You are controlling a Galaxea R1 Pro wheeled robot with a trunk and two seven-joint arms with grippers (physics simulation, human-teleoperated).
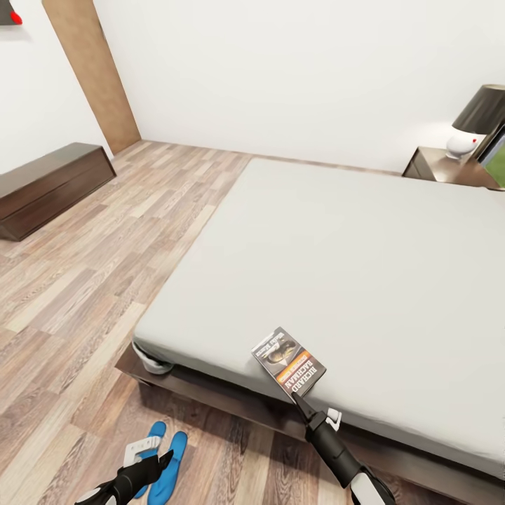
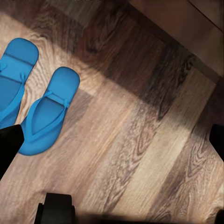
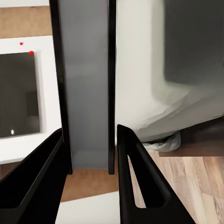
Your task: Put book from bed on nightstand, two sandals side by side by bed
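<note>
- The bed (image 1: 337, 259) has a flat, smooth, pale grey mattress on a low dark brown wooden frame; it is one very large rectangle with rounded corners.
- One thin book (image 1: 288, 360) is at the near edge of the mattress, and its dark glossy cover carries a greyish picture, an orange band and white block letters.
- The right claw (image 1: 298, 400) is closed on the near corner of the book; in the right wrist view its two black fingers (image 3: 140, 182) stand on both sides of the grey book (image 3: 86, 93), seen edge-on.
- Two bright blue sandals (image 1: 168, 459) lie on the floor (image 1: 84, 280) of brown wood planks with visible grain, near the foot corner of the bed; they are flat, oval, with thin thong straps, and lie side by side (image 2: 46, 112).
- The left claw (image 1: 151, 456) hangs over the sandals, and its fingers are spread apart and hold nothing.
- One nightstand (image 1: 445, 168) of glossy dark wood is beside the far side of the bed; it carries one lamp (image 1: 477, 123) with a dark shade and white base.
- One long low dark cabinet (image 1: 49, 186) is by the left wall.
</note>
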